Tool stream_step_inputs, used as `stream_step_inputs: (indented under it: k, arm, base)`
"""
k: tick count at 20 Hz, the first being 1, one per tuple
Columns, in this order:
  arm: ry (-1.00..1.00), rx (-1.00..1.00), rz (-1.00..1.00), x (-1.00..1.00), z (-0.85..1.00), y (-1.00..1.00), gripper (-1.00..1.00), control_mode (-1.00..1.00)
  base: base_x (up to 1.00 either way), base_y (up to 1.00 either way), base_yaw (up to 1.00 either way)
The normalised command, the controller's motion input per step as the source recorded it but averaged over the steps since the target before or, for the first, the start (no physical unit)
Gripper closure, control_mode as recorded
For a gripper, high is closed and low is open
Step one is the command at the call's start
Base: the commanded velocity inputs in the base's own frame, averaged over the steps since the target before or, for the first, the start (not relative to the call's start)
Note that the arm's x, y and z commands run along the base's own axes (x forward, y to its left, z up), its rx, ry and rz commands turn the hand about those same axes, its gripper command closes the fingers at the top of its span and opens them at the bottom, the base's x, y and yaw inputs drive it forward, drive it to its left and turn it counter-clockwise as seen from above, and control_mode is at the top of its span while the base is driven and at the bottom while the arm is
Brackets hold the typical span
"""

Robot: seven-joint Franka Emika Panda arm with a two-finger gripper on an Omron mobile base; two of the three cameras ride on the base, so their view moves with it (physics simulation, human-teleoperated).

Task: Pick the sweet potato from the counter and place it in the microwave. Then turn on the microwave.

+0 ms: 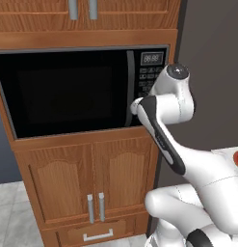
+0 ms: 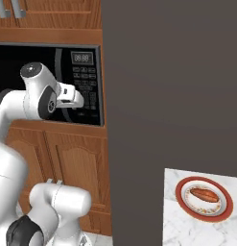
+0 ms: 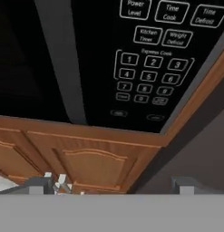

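The white arm [image 1: 164,140] rose nearest the camera, its gripper [image 3: 113,188] close before the shut microwave [image 1: 67,91], aimed at the keypad [image 3: 152,74]; its fingertips stood well apart, holding nothing. The sweet potato [image 2: 204,195] lay on a red-rimmed plate [image 2: 183,202] on the counter [image 2: 177,230].

The small reddish-orange oblong sweet potato [image 2: 204,194] lies flat on a red-rimmed plate atop the light speckled stone counter [image 2: 187,230], well to my right. The large black built-in microwave [image 1: 67,91] has its dark glass door shut, its keypad [image 3: 149,77] on the right side.
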Motion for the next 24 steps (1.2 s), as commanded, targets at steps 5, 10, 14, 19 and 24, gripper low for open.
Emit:
stream_step_inputs:
  k: [5, 10, 14, 19, 24]
  arm:
    - [-0.12, 0.00, 0.00, 0.30, 0.00, 0.34, -1.00, -1.00]
    - [-0.04, 0.00, 0.00, 0.47, 0.00, 0.29, -1.00, -1.00]
    - [-0.03, 0.00, 0.00, 0.40, 0.00, 0.21, -1.00, -1.00]
    - [-0.04, 0.00, 0.00, 0.30, 0.00, 0.09, -1.00, -1.00]
    - [-0.10, 0.00, 0.00, 0.20, 0.00, 0.01, -1.00, -1.00]
  base:
    - [0.00, 0.00, 0.00]
    - [0.00, 0.00, 0.00]
    - [0.00, 0.00, 0.00]
    - [0.00, 0.00, 0.00]
    - [0.00, 0.00, 0.00]
